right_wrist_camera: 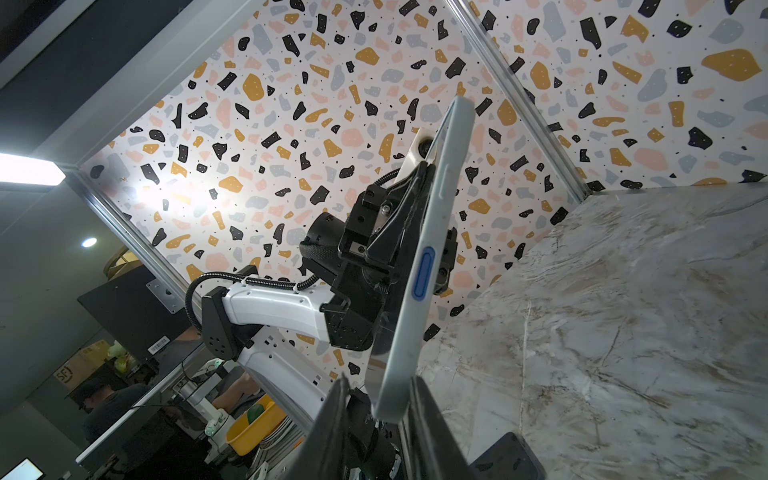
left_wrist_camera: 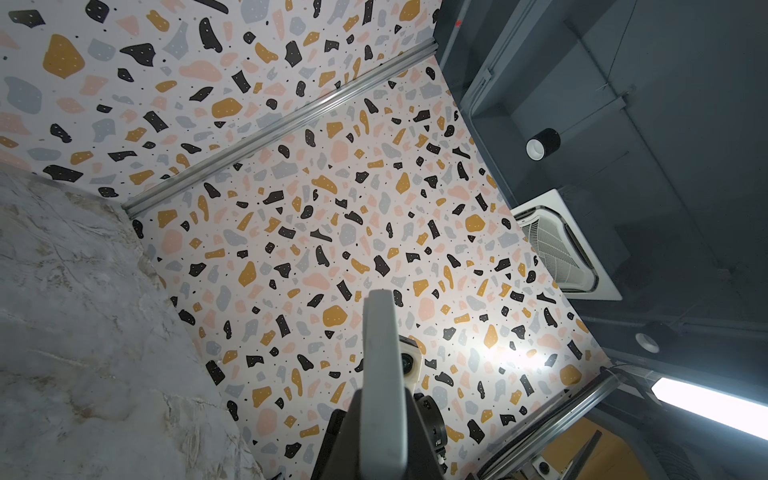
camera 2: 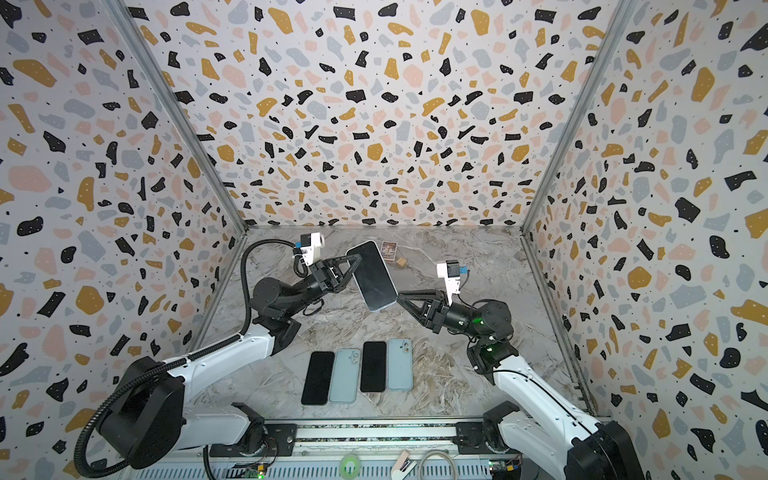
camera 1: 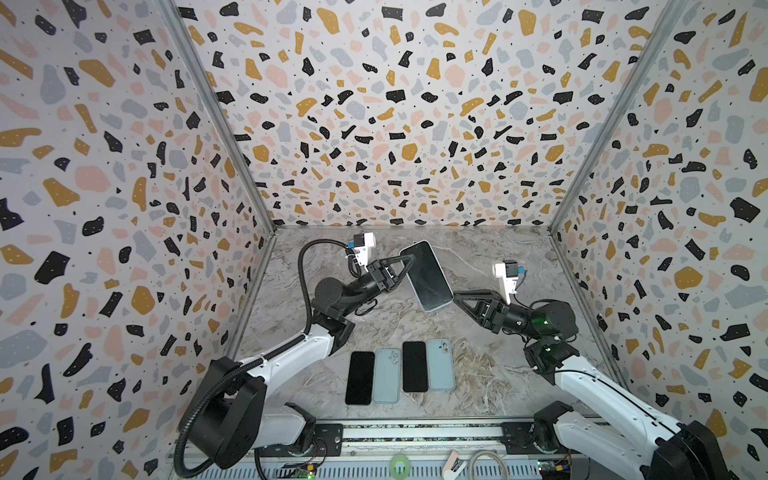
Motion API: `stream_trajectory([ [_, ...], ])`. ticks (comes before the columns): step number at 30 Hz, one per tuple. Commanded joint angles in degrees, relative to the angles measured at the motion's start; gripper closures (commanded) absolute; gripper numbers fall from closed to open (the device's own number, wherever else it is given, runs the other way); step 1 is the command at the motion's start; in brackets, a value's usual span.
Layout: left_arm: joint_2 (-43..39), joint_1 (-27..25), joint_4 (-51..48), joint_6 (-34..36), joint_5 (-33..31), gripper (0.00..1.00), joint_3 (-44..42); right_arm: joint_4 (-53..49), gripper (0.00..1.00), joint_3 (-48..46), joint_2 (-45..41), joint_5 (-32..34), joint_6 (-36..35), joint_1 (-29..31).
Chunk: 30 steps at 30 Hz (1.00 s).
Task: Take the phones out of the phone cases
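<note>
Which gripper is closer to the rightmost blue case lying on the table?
Right. The right gripper hangs just behind the rightmost blue case; the left gripper is farther back and leftward.

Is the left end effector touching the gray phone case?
Touching. The left wrist view shows the left end effector shut on the phone case, with a dark finger pressed against each side of its gray edge.
</note>
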Motion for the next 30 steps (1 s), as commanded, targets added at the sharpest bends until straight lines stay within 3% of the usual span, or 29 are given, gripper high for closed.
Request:
stream_trajectory([
  [1,-1.02,-0.07,3.58,1.42,-0.43,1.0,2.46,4.04,0.72,-0.08,-0.86,-1.54,0.86,0.29],
  [30,-1.42,-0.41,3.73,1.83,-0.39,1.0,2.29,7.33,0.68,-0.32,2.65,-1.21,2.43,0.73],
])
